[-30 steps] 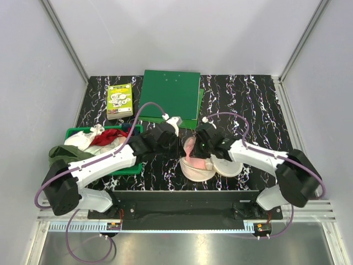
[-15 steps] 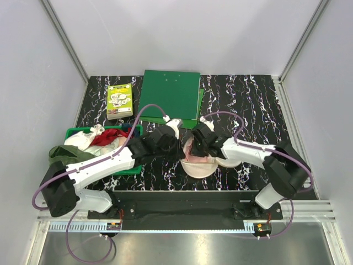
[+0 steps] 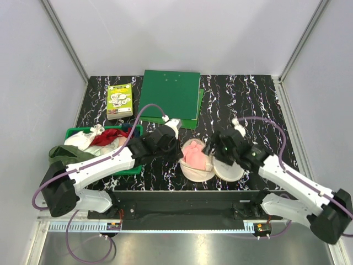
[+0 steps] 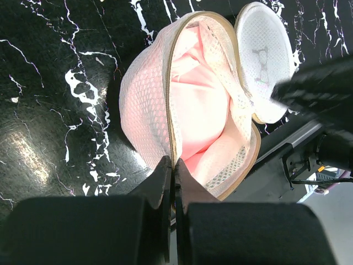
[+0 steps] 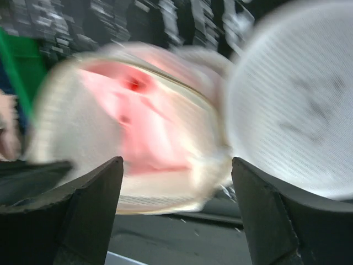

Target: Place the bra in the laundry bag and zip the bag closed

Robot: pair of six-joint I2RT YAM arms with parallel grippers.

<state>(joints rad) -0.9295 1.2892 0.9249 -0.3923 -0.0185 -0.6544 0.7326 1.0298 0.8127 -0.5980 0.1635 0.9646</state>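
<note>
The laundry bag (image 3: 194, 172) lies open near the table's front edge, its cream mesh cup (image 4: 142, 102) turned up and its flat lid half (image 3: 228, 168) with the small black print (image 4: 261, 55) folded out to the right. The pink bra (image 3: 194, 154) lies bunched inside the cup (image 4: 193, 105). My left gripper (image 3: 179, 154) is shut on the cup's zip rim (image 4: 174, 164) at its left edge. My right gripper (image 3: 214, 149) hangs open over the lid half with nothing between its fingers (image 5: 94, 193); its view is blurred, showing bra (image 5: 140, 110) and lid (image 5: 298, 99).
A green basket (image 3: 75, 132) at the left holds a red cloth (image 3: 107, 136) and white items, with an olive garment (image 3: 62, 153) draped over its front. A green folder (image 3: 171, 96) and a small box (image 3: 119, 100) lie at the back.
My right gripper has opened, let go of the bra inside the bag and drawn back to the right. The left gripper has kept its pinch on the rim.
</note>
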